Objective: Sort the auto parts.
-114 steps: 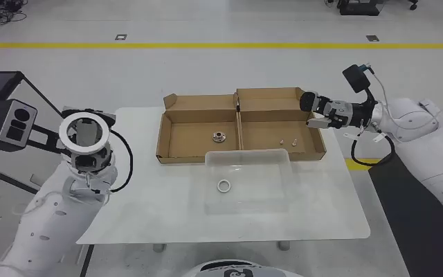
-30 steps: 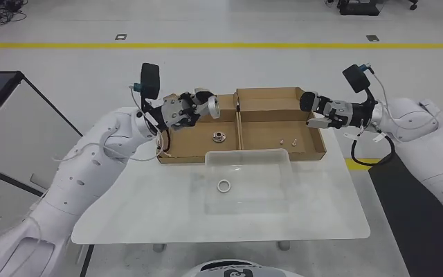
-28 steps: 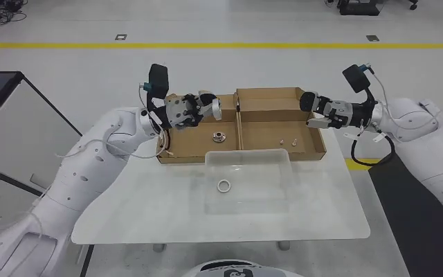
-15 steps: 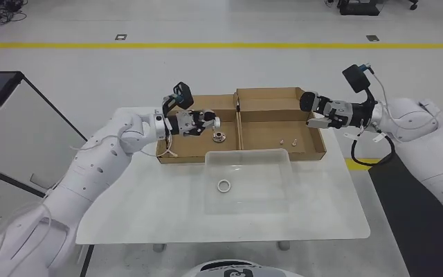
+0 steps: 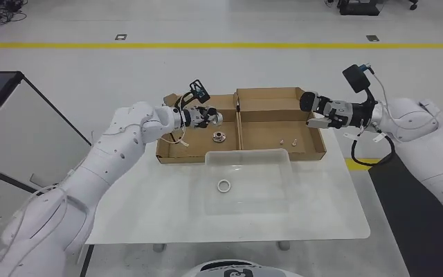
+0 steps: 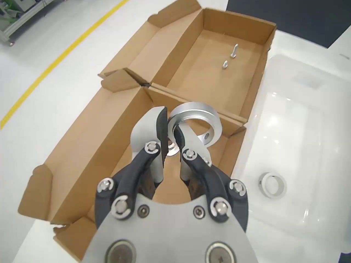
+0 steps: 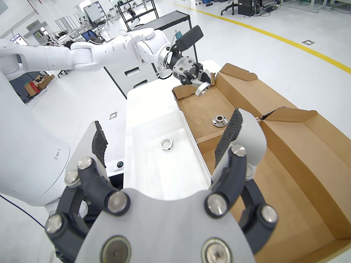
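Left hand [image 6: 170, 127] is clamped on the wall of the big aluminium ring [image 6: 192, 107], one finger in the bore and one outside, and here's the news: seconds ago this arm was parked out past the edge of the bench [image 5: 138, 208]. Now it has swung in and dipped over the left cardboard box [image 5: 181, 135], ring in tow. Just under my fingertips the flanged hub [image 5: 219, 136] lies on the box floor. The ring hangs above it, clear of the cardboard as far as I can tell, so I'd call this the delivery, not yet the drop. Beyond my fingertips is the right cardboard box [image 5: 266, 135] with two small bolts [image 5: 288, 142]. Off to the side of my hand, the clear tray [image 5: 263, 180] has one small ring [image 5: 223, 185] waiting. My right hand [image 5: 309, 112] hasn't budged: spread wide, empty, over the far end of the bolt box. Next, I reckon, comes lowering and letting go, but the ring may land on the hub and tip or roll.
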Controlling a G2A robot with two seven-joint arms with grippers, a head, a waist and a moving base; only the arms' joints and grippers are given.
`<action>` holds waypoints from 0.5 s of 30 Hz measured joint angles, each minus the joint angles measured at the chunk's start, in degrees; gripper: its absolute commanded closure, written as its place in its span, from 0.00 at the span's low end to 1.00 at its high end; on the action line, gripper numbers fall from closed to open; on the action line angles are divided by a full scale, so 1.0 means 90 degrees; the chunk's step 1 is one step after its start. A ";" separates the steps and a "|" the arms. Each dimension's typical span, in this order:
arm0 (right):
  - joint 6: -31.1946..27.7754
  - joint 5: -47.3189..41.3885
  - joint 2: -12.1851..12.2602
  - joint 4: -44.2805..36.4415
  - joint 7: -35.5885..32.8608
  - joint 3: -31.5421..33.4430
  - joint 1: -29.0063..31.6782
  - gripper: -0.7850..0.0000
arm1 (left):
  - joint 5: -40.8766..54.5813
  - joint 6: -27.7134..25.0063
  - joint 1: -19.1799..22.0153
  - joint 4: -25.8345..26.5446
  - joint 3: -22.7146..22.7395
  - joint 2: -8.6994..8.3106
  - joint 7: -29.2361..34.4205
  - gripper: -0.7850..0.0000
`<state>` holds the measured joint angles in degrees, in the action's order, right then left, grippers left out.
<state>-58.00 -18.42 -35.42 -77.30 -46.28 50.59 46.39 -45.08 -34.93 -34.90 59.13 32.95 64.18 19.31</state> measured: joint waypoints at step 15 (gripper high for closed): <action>0.0000 0.0000 0.0000 0.0000 0.0000 0.0000 0.0000 0.00 | -0.1239 0.0485 0.0520 -0.1035 -0.0689 0.0582 0.1175 1.00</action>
<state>-58.00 -18.42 -35.42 -77.30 -46.28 50.59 46.39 -56.23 -30.57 -30.22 49.81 26.75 69.42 29.89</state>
